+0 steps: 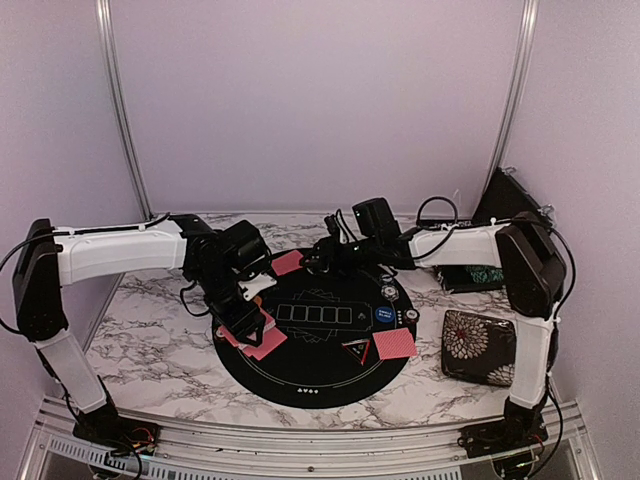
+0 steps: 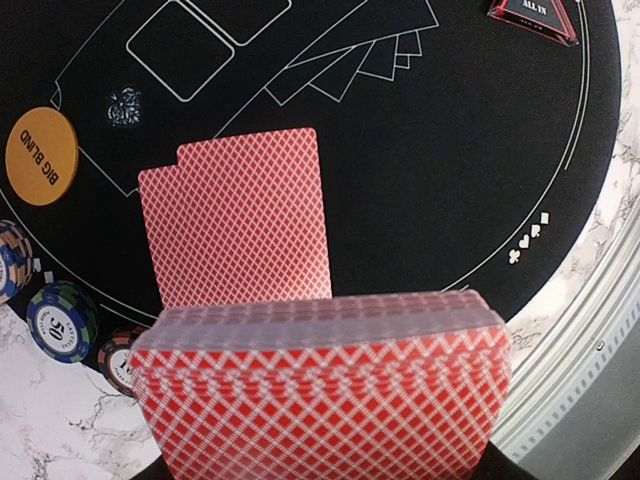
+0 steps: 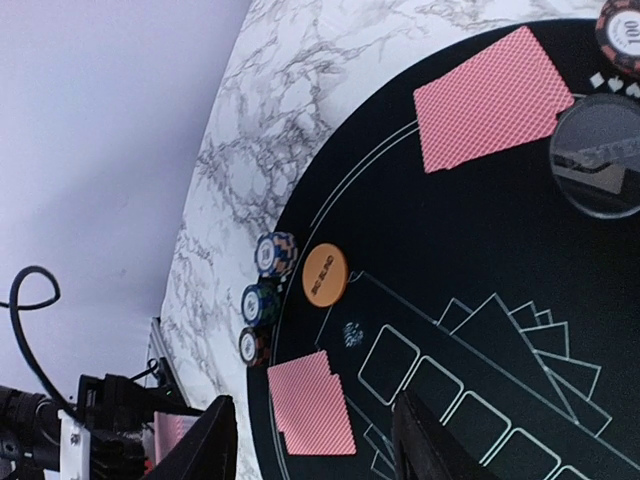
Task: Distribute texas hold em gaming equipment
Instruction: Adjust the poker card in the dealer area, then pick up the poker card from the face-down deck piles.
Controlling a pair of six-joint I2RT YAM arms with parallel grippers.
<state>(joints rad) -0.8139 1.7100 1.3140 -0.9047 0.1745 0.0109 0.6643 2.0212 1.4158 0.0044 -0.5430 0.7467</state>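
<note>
- One deck point(image 2: 320, 400) is clamped in the left gripper point(image 1: 250, 318). Its fingers are hidden behind the cards, but the stack plainly rides in the jaws.
- Just ahead of those jaws, two cards point(image 2: 235, 215) lie face down on the mat point(image 2: 450, 200). The orange button point(image 2: 40, 155) and the chips point(image 2: 60, 320) are off to their left.
- Over on the right, the right gripper point(image 3: 318, 450) hangs with its jaws apart and nothing between them. The same two cards lie on the mat just beyond its fingertips.
- To my eye, dealing is the step in hand.
- The left jaws should keep the deck level and steady.
- The right jaws should come to the deck's near edge and pinch only the top card. These backs look slick, so two could slide off together.
- Each card should be laid flat inside the mat's edge, away from the chips.
</note>
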